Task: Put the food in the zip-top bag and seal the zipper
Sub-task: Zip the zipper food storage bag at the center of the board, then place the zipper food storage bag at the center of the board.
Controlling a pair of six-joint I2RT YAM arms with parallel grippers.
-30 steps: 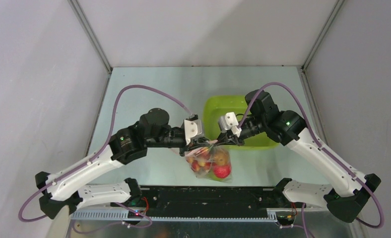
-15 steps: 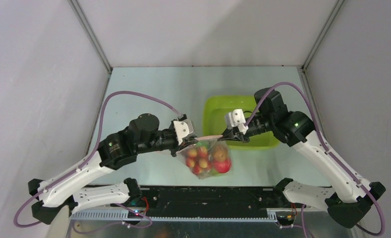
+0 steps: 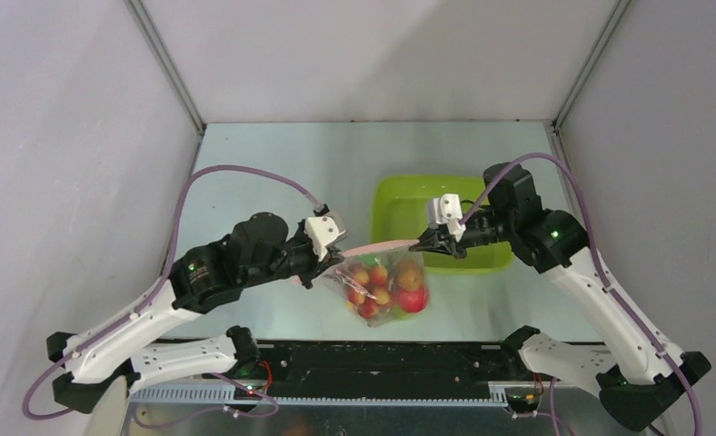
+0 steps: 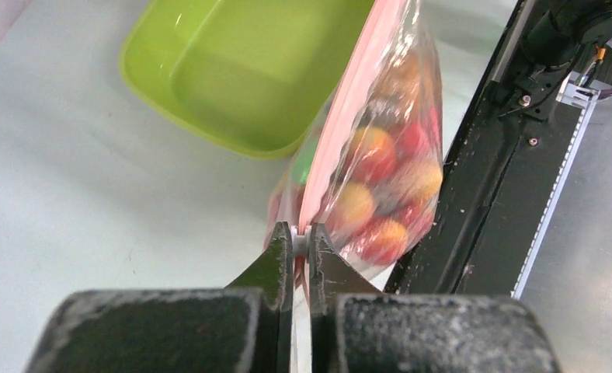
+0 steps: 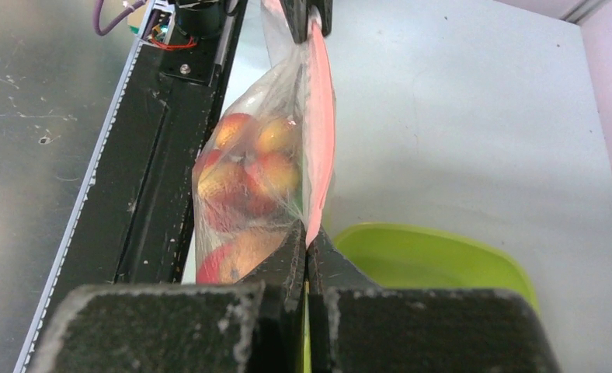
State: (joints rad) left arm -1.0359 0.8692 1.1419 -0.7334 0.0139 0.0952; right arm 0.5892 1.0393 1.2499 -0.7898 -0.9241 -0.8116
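The clear zip-top bag (image 3: 383, 286) hangs in the air between my two grippers, above the table's near edge. The food (image 3: 379, 283) is inside it: red, orange-yellow and green pieces, also in the left wrist view (image 4: 380, 186) and the right wrist view (image 5: 245, 183). The pinkish-red zipper (image 3: 372, 246) is stretched taut between the grippers. My left gripper (image 3: 318, 265) is shut on the zipper short of its left end, and a small white slider (image 4: 301, 241) sits between its fingertips. My right gripper (image 3: 420, 243) is shut on the zipper's right end (image 5: 314, 202).
The lime-green plastic tub (image 3: 400, 204) stands on the table behind the bag, under the right gripper; it looks empty (image 4: 241, 70). The black base rail (image 3: 382, 359) runs along the near edge just below the bag. Grey walls enclose the table.
The two grippers have moved apart, left one leftward and right one rightward, pulling the zipper strip taut. The bag has gone from bunched to stretched wide and hangs a little higher.
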